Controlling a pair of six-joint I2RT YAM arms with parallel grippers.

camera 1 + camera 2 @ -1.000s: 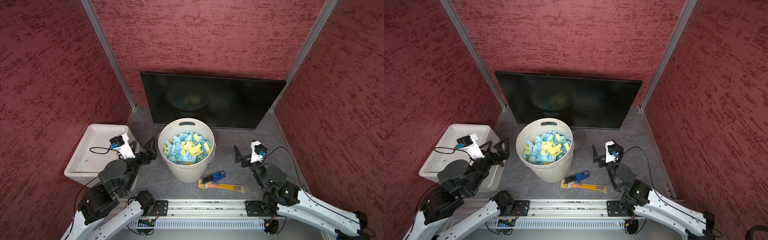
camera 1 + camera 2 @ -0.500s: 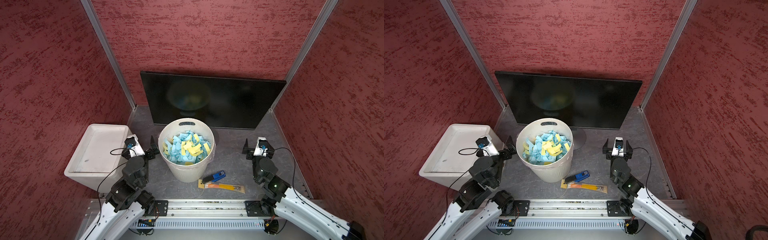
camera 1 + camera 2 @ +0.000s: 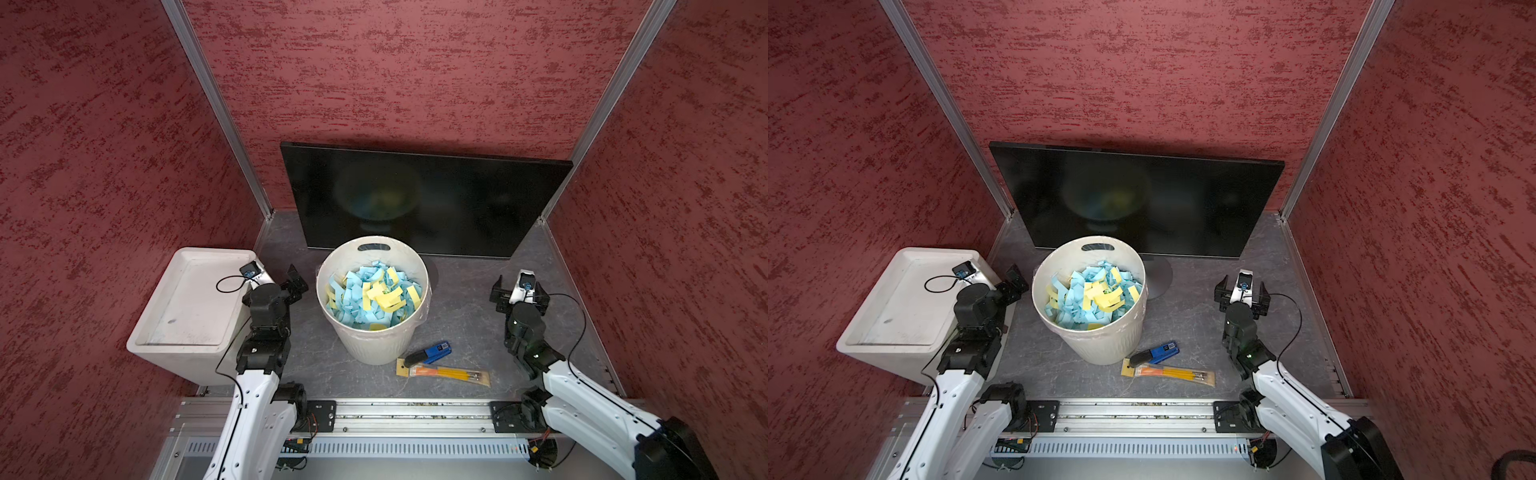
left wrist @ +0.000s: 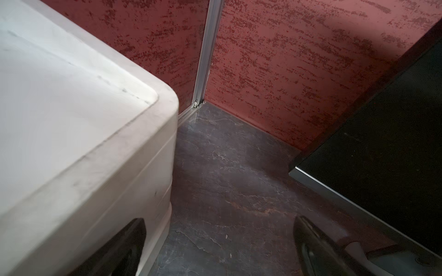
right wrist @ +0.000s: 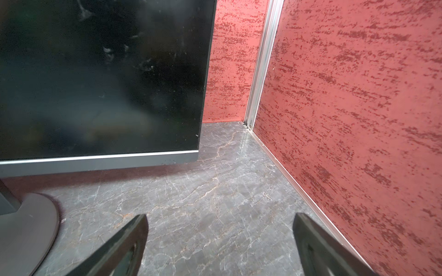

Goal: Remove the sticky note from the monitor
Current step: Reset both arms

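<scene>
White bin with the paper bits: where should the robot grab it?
Take the white bin by the rim nearest the right end effector, coming down from above: it stands upright and open, and its thin wall should fit the open jaws.

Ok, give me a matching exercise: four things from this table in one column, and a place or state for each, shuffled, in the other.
Things
1. monitor
2. round white bin
3. rectangular white tub
4. pack of brushes

Places or states
A. lying flat on the table, near the bin's foot
B. filled with blue and yellow paper slips
C. upright at the back, screen dark
D. at the far left of the scene

Pairs: 1-C, 2-B, 3-D, 4-A
</scene>
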